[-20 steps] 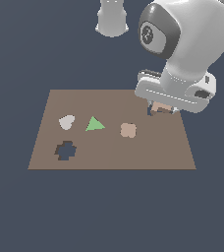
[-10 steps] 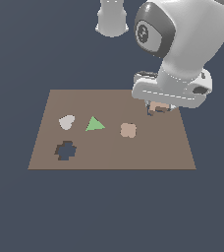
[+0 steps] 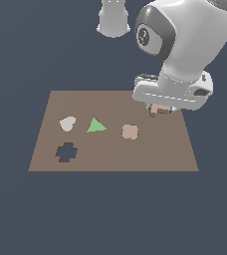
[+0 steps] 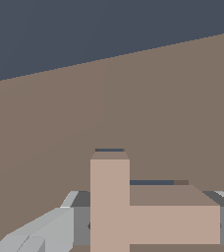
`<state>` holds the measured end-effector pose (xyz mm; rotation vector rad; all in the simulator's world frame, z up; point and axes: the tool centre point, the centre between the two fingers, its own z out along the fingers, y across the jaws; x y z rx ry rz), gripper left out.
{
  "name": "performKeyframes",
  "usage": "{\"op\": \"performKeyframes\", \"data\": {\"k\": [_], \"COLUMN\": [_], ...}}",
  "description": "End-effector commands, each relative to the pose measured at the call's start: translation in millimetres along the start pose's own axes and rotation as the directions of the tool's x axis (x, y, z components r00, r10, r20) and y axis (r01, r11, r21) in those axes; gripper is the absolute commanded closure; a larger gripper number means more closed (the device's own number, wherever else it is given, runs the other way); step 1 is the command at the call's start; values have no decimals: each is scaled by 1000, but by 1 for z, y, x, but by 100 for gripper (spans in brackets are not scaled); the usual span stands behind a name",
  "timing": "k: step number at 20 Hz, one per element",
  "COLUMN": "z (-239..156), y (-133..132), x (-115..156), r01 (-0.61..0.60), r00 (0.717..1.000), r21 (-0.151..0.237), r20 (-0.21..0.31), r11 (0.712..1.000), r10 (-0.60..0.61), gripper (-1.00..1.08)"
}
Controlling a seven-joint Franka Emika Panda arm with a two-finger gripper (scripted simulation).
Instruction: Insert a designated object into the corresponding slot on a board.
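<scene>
board (image 3: 110, 154) far right edge: jaws (image 3: 160, 110) grasping t-piece (image 4: 133, 216), bare board around

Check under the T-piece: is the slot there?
Wrist view: thin dark slot edges peek from behind the T-piece, over the board. The piece covers the rest; seating unclear.

A flat brown board (image 3: 110, 154) was seen laid directly on a plain dark navy floor (image 3: 16, 214), its far right corner hidden in the exterior view.
</scene>
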<state>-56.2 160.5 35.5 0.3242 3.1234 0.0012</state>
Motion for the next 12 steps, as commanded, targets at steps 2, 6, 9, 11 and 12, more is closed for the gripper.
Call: {"op": "performKeyframes", "data": {"k": [2,6,9,11,12], "z": [5,5,5,5,5], "y": [0,0,0,0,0], "x": [0,0,0,0,0], "r01": [2,2,2,2,2], "r00": [1000,1000,1000,1000,1000], "r21": [0,0,0,0,0], "r20": [-1,-1,-1,-1,-1], "r11": [1000,1000,1000,1000,1000], "r10": [-2,-2,-2,-2,-2], "gripper": [108,-92,-92,-92,-92]}}
